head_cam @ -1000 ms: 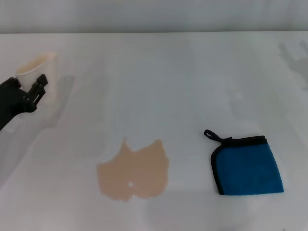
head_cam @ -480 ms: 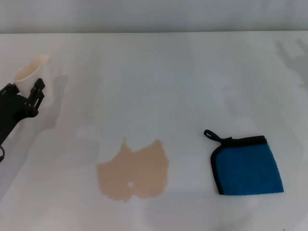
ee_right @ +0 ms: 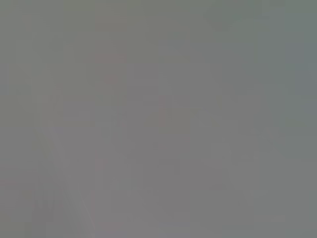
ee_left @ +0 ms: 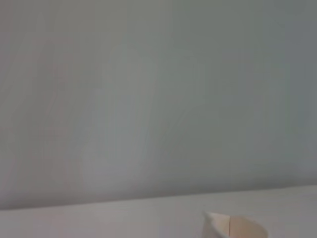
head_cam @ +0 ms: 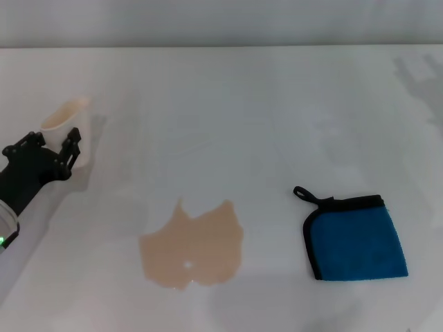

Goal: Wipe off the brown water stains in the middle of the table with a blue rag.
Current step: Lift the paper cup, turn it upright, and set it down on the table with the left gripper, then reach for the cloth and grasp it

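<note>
The brown water stains [head_cam: 194, 243] form a flat tan puddle with a jagged outline on the white table [head_cam: 242, 117], front and centre. To its right the blue rag [head_cam: 356, 238] lies flat, black-trimmed, its loop pointing toward the puddle. At the far left my left gripper [head_cam: 50, 149] is shut on a tilted white paper cup [head_cam: 67, 122], well away from the puddle and rag. In the left wrist view the rim of the cup [ee_left: 235, 228] shows against the white table top. My right gripper is out of view; its wrist view is plain grey.
The table's far edge meets a pale wall at the back. Faint shadows lie on the tabletop at the far right [head_cam: 422, 76]. Nothing else stands on the table.
My left gripper has lowered the cup a little, and the cup now tilts more. Puddle and rag have not moved.
</note>
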Robot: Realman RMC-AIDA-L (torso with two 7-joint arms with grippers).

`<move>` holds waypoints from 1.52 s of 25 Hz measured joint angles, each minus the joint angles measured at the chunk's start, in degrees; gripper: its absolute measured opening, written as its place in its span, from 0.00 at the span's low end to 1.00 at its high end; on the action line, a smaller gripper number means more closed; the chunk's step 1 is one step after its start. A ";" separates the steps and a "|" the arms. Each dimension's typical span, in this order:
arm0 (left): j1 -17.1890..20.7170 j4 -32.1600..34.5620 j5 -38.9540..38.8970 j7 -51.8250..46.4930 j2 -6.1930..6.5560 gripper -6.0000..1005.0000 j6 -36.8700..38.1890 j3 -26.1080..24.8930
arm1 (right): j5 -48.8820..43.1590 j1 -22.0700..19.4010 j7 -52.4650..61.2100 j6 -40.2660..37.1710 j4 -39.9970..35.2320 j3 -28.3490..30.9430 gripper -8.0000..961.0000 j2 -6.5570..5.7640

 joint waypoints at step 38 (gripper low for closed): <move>4.29 -1.66 -0.06 -1.11 -0.24 0.87 -3.77 -0.04 | 0.08 -0.14 0.00 -0.42 0.56 -0.15 0.87 0.02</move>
